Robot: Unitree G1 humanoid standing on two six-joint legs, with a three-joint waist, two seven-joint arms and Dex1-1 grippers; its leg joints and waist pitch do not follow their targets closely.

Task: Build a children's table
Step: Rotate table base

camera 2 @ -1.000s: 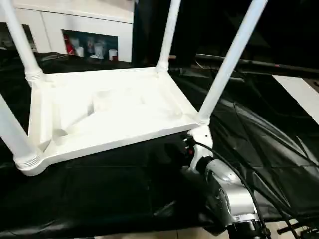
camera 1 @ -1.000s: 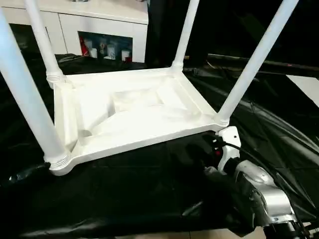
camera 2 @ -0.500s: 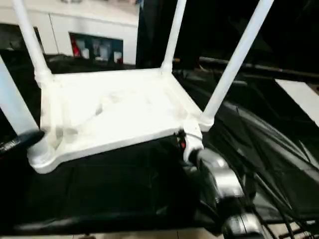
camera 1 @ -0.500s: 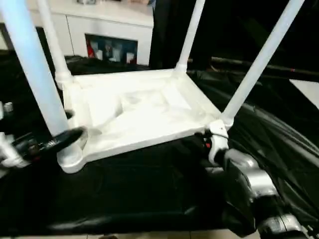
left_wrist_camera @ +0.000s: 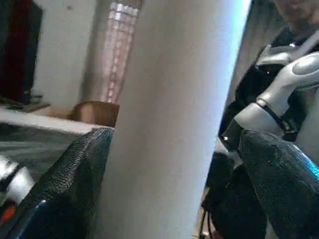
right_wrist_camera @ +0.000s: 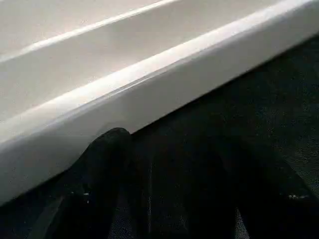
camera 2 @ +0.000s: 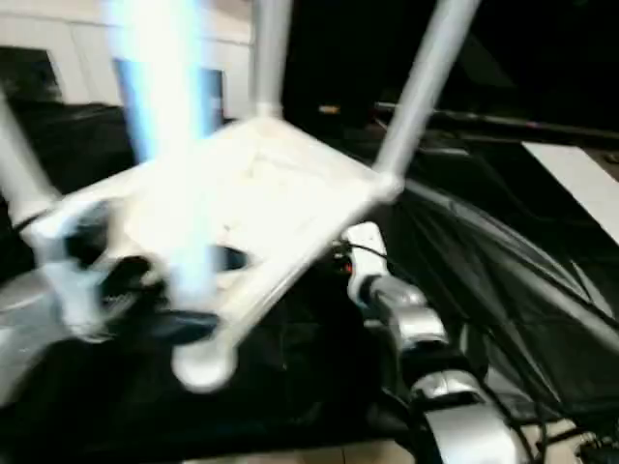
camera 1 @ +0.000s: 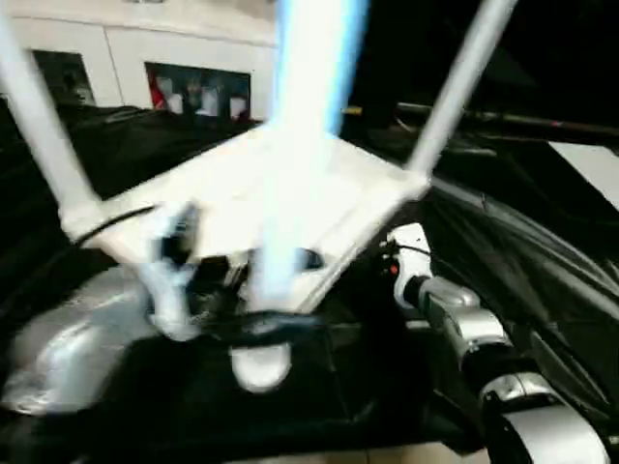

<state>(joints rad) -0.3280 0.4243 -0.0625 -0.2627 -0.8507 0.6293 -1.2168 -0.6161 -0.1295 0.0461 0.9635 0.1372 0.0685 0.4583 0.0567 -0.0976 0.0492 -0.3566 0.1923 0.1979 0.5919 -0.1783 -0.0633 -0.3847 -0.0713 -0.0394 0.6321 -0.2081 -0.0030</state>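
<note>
your left gripper [left_wrist_camera: 169, 164] is the near one: the table's near-left leg [left_wrist_camera: 174, 109] runs straight up between its two black fingers [left_wrist_camera: 65, 189], long axis upright, crossing the finger line. the jaws stand wide, one pad against the leg's side and the other a little clear of it, so you straddle the leg and do not clamp it yet. the head view blurs that leg into a bright streak [camera 1: 300, 145], with the silver left forearm [camera 1: 77, 338] low beside it.

taking that leg as the landmark: the children's table [camera 1: 280, 203] lies upside down on the black-draped work table [camera 1: 542, 261], its square top just behind the leg's foot socket. the right gripper [right_wrist_camera: 169, 189] sits beside the leg, toward the robot's right, at the top's near edge rail [right_wrist_camera: 164, 79]. its fingers are part open and low on the black cloth; you can't tell if they touch the rail, and nothing is gripped between them. beyond the leg the other legs [camera 1: 455, 87] stand upright in their sockets. farthest behind it is the white cabinet [camera 1: 145, 58].

judgement: all four legs look seated; the left arm is the nearer one to seat or lift by that leg.
</note>
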